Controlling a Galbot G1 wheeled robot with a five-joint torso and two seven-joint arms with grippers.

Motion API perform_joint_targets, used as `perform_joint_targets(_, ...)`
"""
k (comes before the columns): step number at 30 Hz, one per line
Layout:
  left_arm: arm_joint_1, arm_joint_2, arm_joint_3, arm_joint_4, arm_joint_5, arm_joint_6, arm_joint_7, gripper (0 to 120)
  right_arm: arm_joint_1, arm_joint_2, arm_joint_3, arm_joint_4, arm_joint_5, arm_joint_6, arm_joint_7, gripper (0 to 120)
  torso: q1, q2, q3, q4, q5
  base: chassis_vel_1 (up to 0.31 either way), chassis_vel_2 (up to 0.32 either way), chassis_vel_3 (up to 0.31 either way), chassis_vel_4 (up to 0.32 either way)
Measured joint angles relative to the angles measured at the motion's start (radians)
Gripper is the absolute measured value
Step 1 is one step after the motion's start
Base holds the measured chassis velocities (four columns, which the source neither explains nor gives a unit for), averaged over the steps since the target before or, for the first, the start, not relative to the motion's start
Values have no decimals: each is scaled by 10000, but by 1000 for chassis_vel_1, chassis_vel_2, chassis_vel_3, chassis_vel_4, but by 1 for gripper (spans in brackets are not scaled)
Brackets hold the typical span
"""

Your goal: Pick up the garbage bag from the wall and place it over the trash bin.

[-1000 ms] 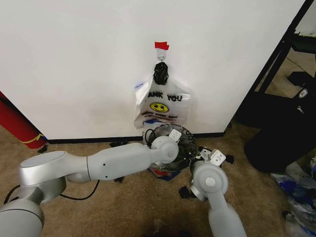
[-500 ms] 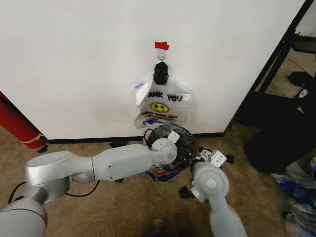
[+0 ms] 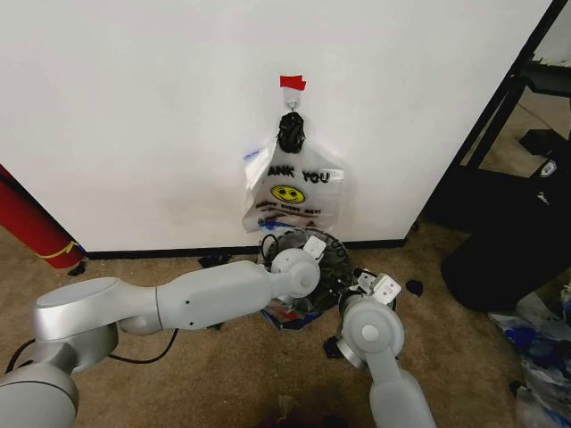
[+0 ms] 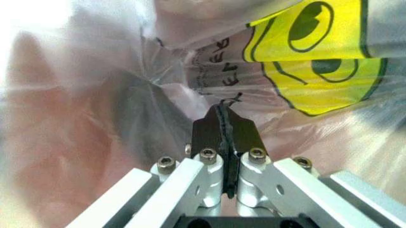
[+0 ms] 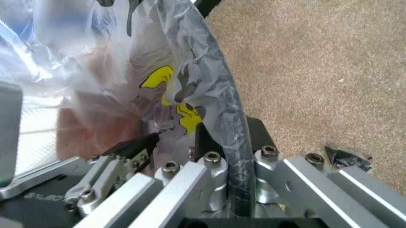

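Black trash bin, one, flanked by two claws.

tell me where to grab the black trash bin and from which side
The rim, from above, one finger inside and one outside: the trash bin stands upright with its mouth open, and its wall is thin, with the bag draped over it. The right pincer is closed on it this way; the left pincer pinches the bag.
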Motion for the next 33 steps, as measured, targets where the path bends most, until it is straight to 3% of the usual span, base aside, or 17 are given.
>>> perform_joint_targets(12,179,-568,86,1163,180,0,-12,0,-282,-80,-199,254,-245,-93,-132,0,0,0,1,-3,0,0,0,0,0)
perform_joint_targets(33,399,-826,531,2134,1182,0,303,0,-298,4,-446,583,-167,-116,12,0,0,0,1,-2,0,0,0,0,0)
